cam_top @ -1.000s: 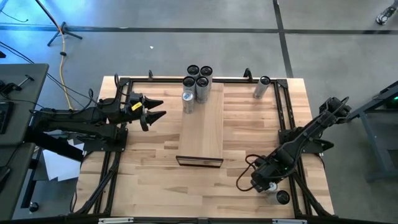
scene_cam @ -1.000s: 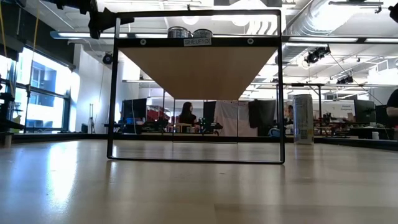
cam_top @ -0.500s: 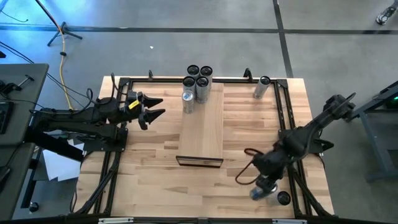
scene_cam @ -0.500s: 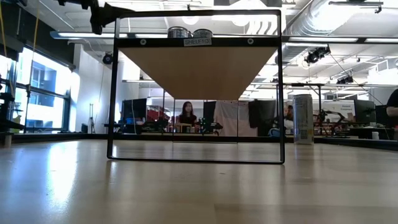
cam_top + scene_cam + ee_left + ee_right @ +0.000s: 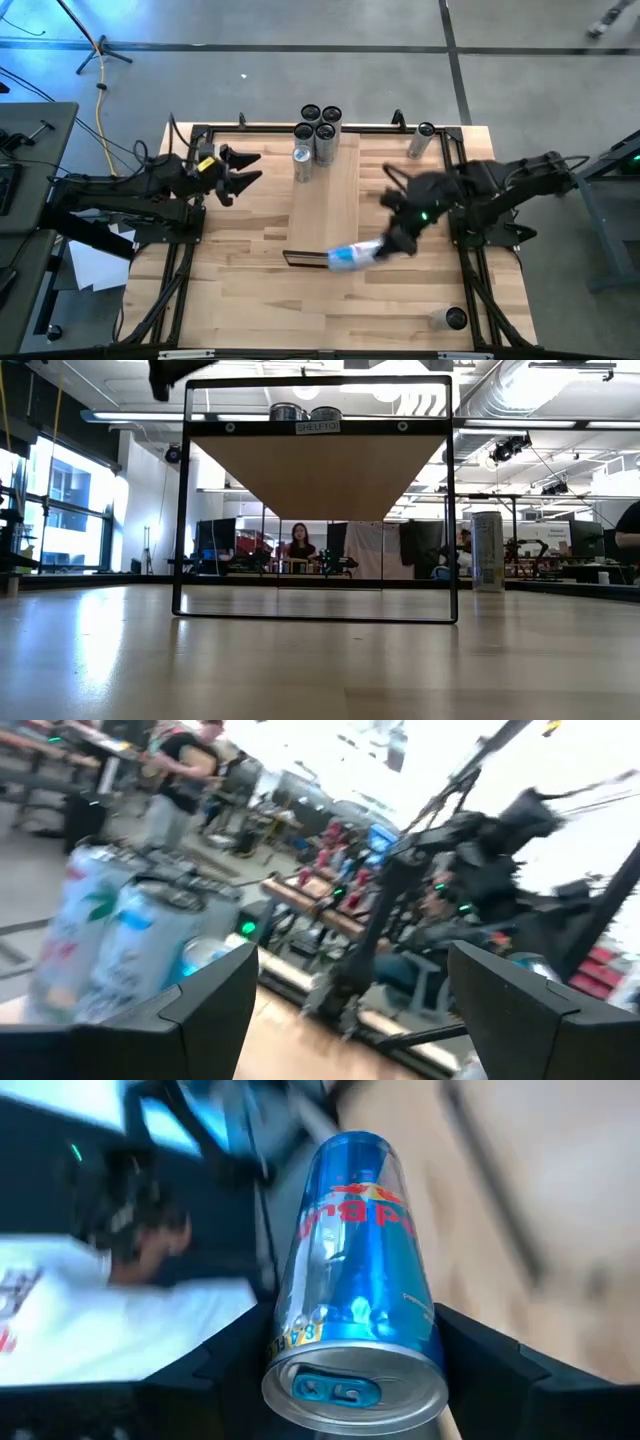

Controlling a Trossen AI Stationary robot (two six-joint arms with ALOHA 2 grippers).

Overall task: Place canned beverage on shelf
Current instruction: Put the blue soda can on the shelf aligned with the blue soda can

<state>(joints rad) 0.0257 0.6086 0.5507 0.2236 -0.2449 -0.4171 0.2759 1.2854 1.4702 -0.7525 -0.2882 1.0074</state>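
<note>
- Right tool (image 5: 385,246), right of centre in the high view, is clamped around a blue can (image 5: 352,256), fingers on its cylindrical side.
- The can lies tilted over the shelf (image 5: 325,200) near its lower short edge.
- Judged: thin metal, smooth, slippery, dentable; mid-body grip suits it.
- Left tool (image 5: 248,170) hangs spread and empty at centre left, above the tabletop (image 5: 240,270).

An open-plan robotics lab or workshop, not a home. Polished grey concrete floor (image 5: 300,70) crossed by dark tape lines, a butcher-block desk (image 5: 240,270) ringed by a black metal frame (image 5: 180,270). Beyond it, exposed ceiling ducts (image 5: 520,385), strip lights, tall windows (image 5: 60,500) at far left, cluttered workbenches (image 5: 270,565) with a seated person (image 5: 299,545), a tripod (image 5: 95,45) and trailing yellow cable (image 5: 100,110).
</note>
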